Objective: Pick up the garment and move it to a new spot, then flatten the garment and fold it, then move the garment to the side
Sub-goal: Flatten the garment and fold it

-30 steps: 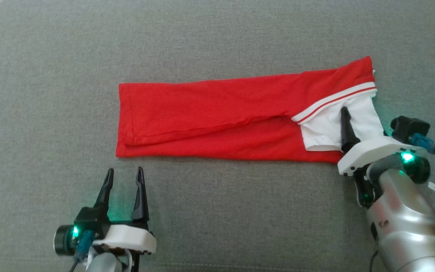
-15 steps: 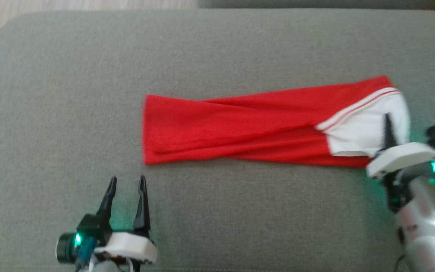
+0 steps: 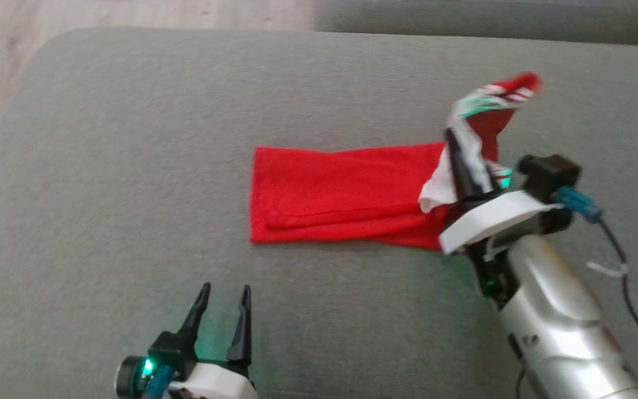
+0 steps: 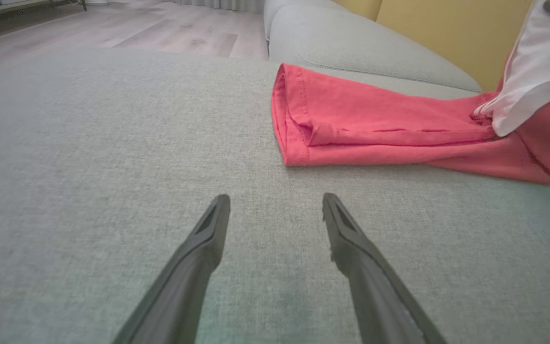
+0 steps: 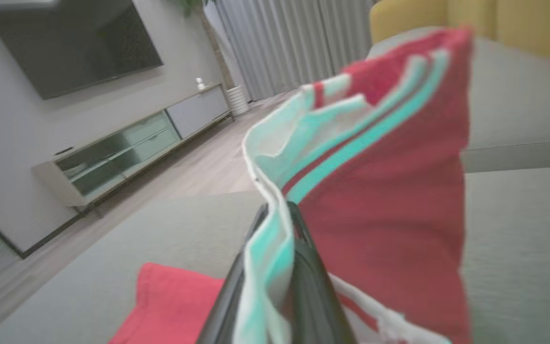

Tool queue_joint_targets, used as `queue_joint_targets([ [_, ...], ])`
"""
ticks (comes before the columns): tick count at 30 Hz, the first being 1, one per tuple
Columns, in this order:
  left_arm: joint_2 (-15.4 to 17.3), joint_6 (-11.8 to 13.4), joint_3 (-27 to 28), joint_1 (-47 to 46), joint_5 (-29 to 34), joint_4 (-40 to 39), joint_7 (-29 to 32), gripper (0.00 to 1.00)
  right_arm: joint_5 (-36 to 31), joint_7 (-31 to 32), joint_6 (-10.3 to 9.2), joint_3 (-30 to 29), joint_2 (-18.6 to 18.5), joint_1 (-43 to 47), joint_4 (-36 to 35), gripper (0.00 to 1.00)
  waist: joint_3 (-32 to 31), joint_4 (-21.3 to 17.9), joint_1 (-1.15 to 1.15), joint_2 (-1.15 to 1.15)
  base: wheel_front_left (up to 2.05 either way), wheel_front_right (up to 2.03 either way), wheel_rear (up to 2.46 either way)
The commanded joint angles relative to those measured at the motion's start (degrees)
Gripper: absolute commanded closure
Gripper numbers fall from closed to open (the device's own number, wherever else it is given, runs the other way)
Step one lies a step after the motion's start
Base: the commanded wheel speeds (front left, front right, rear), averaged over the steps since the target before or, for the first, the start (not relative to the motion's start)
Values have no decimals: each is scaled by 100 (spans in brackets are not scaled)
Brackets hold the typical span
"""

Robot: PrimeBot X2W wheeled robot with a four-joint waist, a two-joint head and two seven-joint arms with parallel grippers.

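Here the right end effector (image 3: pixel 452 136) pinches the garment (image 3: pixel 341 194).

Soft, even daylight leaves no hard shadows on the grey woven sofa cushion (image 3: pixel 130 166). In the head view the raised end of the red and white fabric garment (image 3: pixel 346 194) is smeared by motion blur. Green indicator light spills onto the cushion beside the left gripper (image 3: pixel 225 289) and tints the garment's white stripes teal in the right wrist view, where the near cloth is unfocused. The left wrist view is sharpest, its reds washed pinkish.
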Motion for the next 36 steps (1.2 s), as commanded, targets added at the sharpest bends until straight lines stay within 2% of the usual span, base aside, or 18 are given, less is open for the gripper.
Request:
queue_joint_targets([
  [1,9,9,91,-184,-21,-119,-30,0,106,38,20,251,114,-11,-201,100,17,348,1,0,0,0,0],
  [4,9,25,-33,-172,-50,-129,-30,0,256,102,20,566,151,-70,-127,100,41,737,1,0,0,0,0],
  [9,9,38,-187,-149,-88,-150,-30,0,317,127,20,744,187,-240,271,100,108,1355,1,0,0,0,0],
  [13,9,63,-277,-156,-141,-154,-30,0,354,94,20,836,215,-378,648,100,145,1629,1,0,0,0,0],
  [14,9,70,-288,-161,-152,-158,-30,0,391,80,20,855,220,-412,734,65,150,1655,1,0,0,0,0],
  [15,9,79,-291,-171,-169,-165,-30,0,501,71,20,943,223,-430,749,19,154,1674,1,0,0,0,0],
  [16,9,87,-289,-187,-184,-167,-30,0,676,55,20,1037,225,-436,709,0,153,1679,1,0,0,0,0],
  [20,9,142,-197,-274,-182,-218,-30,0,1097,-48,20,1348,227,-492,522,0,127,1476,1,0,0,0,0],
  [23,9,150,-87,-329,-119,-246,-30,0,1131,-92,20,1282,228,-482,504,0,62,1198,1,0,0,0,0],
  [30,9,173,177,-452,9,-320,-30,0,88,-102,20,-114,114,-20,239,0,-125,473,1,0,0,0,0],
  [36,9,246,430,-492,202,-326,-30,0,-894,-103,20,-1225,169,641,-120,0,-298,19,1,0,0,0,0],
])
